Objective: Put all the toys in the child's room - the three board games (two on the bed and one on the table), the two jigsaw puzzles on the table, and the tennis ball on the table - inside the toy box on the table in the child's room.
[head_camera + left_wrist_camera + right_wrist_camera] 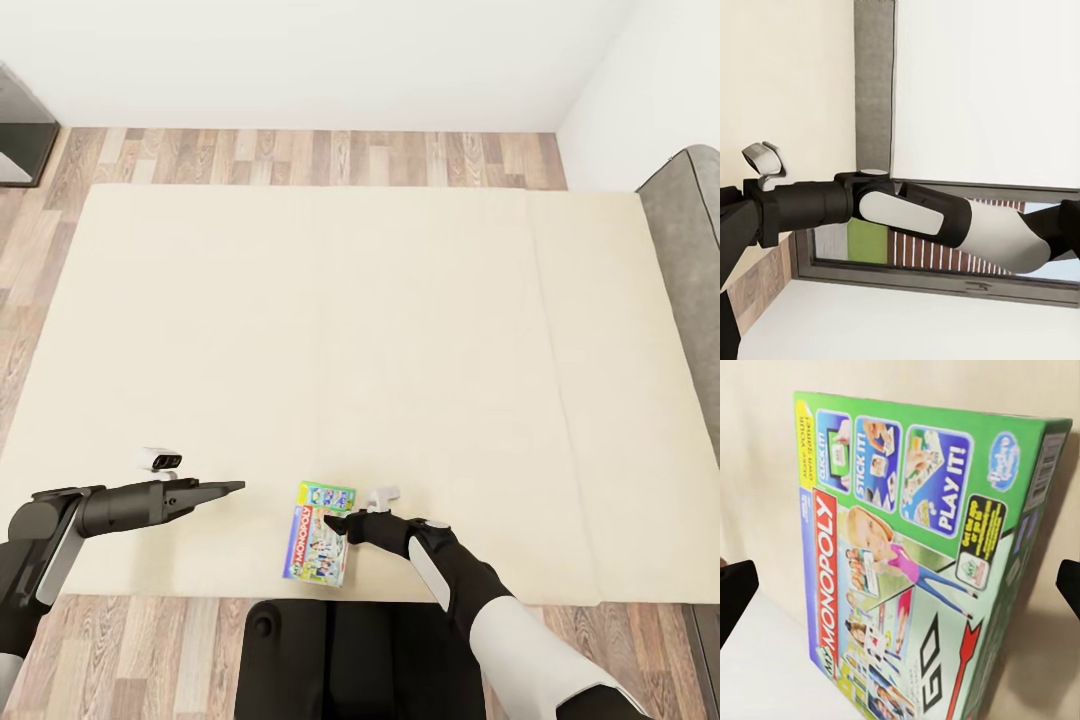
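While the flat green Monopoly board game point(319, 534) lies near the beige bed's point(420, 330) front edge, the right gripper point(337, 522), spread wide around it, should lower squarely before closing.

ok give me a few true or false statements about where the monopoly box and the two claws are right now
1. The Monopoly box lies on the bed near its front edge. True.
2. The right claw is at the Monopoly box with its fingers spread, one on each side in the right wrist view. True.
3. The left claw is gripping the box. False: it hangs over bare mattress, apart from the box, holding nothing.
4. A second board game lies beside the Monopoly box. False: the Monopoly box is the one box seen on the mattress.
5. The floor around the bed is wood plank. True.
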Robot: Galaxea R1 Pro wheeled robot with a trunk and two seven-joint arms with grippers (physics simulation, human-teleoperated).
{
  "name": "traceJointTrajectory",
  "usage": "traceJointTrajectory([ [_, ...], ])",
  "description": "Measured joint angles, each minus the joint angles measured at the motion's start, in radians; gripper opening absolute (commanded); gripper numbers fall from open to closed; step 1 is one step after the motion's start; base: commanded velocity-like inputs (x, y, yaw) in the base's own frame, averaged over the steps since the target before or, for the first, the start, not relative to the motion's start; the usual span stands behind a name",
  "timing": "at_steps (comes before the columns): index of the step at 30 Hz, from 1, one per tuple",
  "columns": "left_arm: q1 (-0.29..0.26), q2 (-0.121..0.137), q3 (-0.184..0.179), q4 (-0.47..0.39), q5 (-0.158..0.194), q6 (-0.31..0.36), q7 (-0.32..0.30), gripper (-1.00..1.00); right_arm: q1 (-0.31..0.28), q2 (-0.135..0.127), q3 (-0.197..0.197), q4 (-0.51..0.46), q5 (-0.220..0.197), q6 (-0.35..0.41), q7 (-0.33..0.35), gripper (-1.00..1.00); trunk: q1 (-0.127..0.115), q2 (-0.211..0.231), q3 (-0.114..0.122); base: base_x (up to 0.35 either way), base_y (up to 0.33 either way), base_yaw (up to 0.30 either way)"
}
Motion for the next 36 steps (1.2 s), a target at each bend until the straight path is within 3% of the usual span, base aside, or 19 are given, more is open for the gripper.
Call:
traceJointTrajectory([
  [36, 0.000, 0.001, 0.004, 0.000, 0.000, 0.000, 0.000, 1.00, 0.001, 0.000, -0.004, 0.003, 0.000, 0.002, 0.000, 1.00, 0.000, 0.000, 0.000, 0.000, 0.010, 0.005],
])
